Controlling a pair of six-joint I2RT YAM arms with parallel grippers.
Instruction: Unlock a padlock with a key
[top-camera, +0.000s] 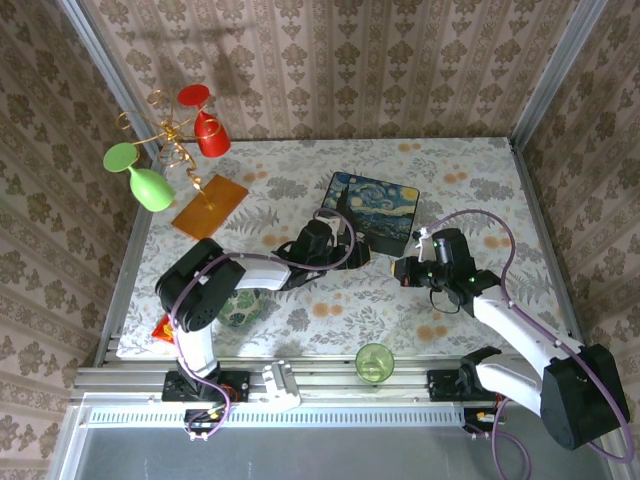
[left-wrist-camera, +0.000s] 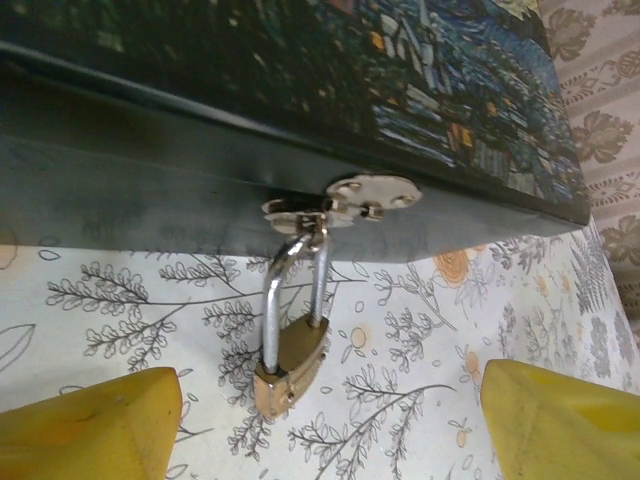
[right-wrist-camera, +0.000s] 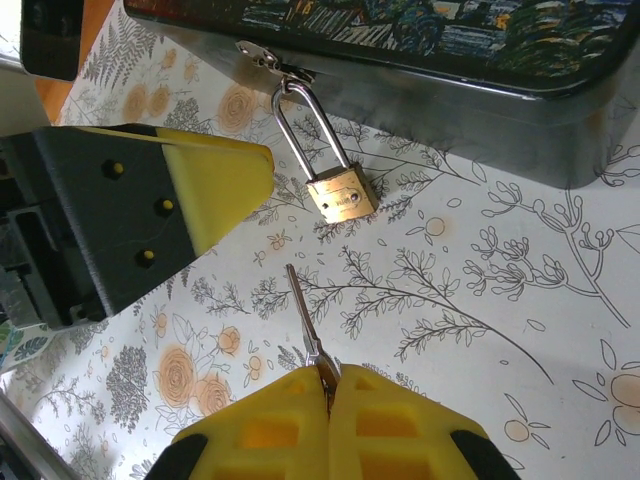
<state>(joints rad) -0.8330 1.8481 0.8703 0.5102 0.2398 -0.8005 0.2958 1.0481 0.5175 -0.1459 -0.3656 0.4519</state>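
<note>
The padlock (left-wrist-camera: 290, 365) hangs from the hasp (left-wrist-camera: 350, 198) of the starry-night box (left-wrist-camera: 180, 190), its body seemingly resting on the table (left-wrist-camera: 130, 300). The left hand (left-wrist-camera: 332, 400) stands open around it, its 2 fingers clear. The right hand (right-wrist-camera: 328, 385) is clamped on the key (right-wrist-camera: 303, 310).

Bare tablecloth (left-wrist-camera: 450, 330) flanks the padlock (left-wrist-camera: 290, 365); the box wall (left-wrist-camera: 150, 190) blocks behind.

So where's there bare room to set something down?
Bare cloth lies between the painted box and the right wall, and in the near middle beyond the green glass. It is crowded at the box's front, where the left gripper and the right gripper, gripping the key, meet at the padlock.
</note>
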